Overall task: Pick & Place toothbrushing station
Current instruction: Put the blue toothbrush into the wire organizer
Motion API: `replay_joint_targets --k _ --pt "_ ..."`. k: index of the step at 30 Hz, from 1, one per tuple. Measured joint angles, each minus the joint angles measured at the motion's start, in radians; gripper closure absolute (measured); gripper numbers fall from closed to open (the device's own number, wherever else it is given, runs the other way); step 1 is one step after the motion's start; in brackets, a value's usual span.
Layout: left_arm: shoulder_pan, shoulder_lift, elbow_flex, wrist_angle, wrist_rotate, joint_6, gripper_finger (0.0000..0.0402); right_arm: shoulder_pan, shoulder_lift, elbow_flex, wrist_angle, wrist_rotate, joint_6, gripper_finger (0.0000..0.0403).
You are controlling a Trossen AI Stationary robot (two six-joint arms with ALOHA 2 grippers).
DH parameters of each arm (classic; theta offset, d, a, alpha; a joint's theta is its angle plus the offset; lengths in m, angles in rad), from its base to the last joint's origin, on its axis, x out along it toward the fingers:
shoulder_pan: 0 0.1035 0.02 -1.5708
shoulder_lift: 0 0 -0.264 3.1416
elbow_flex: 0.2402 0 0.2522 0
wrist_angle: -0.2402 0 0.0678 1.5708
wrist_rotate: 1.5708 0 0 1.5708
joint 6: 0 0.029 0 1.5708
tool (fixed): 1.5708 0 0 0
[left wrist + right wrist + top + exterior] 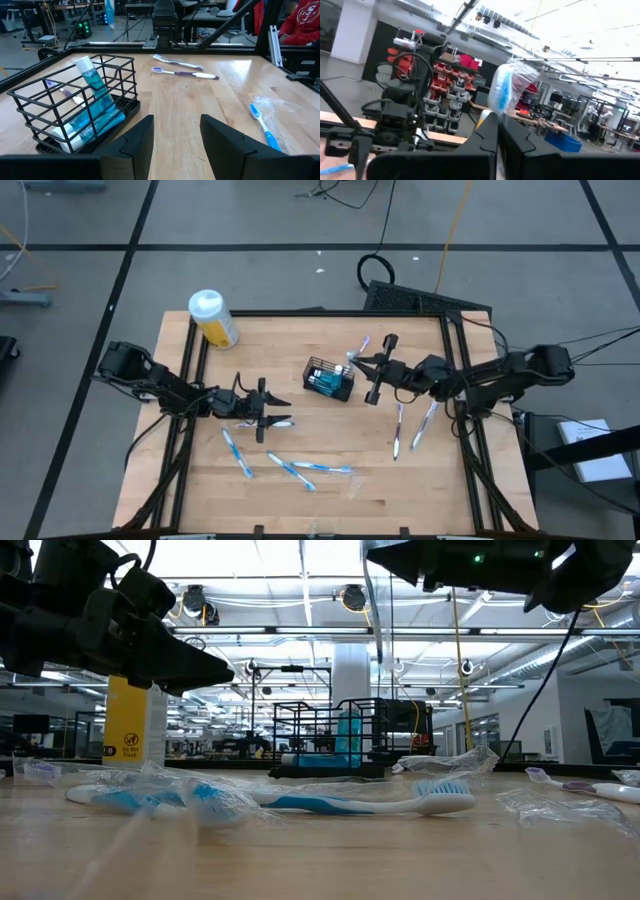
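Note:
The black wire basket [328,378] stands on its base mid-table with teal tubes [97,97] leaning inside it; it also shows in the low view [340,740]. My right gripper [357,361] hovers just right of the basket, shut on a plastic-wrapped toothbrush [507,87]. My left gripper [177,135] stands open left of the basket, low over the table, with nothing between its fingers. Several more white-and-blue toothbrushes [290,470] lie flat on the wood. My right gripper pinches the wrapped toothbrush between its two shut fingers [485,132]. The blue-bristled head in its clear wrap [506,85] sticks out beyond the fingertips. The fingers slant upward, coming from the table's right side. The brush is lifted clear of the table; the fingers hide the place of contact.
A yellow bottle with a white cap [212,318] stands at the far left corner. Two toothbrushes [410,428] lie below the right arm, and others [237,452] near the front edge. Loose clear wrappers [560,802] lie on the wood.

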Motion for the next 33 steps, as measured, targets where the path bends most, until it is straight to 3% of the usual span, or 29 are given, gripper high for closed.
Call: replay_joint_targets --k 17,33 --pt "0.0 0.0 0.0 -0.003 0.0 0.0 0.0234 -0.054 0.167 0.0 0.179 -0.025 0.031 0.0403" --pt "0.0 0.0 0.0 -0.016 0.0 0.0 0.0233 -0.085 0.182 -0.044 0.212 -0.023 0.101 0.0403"
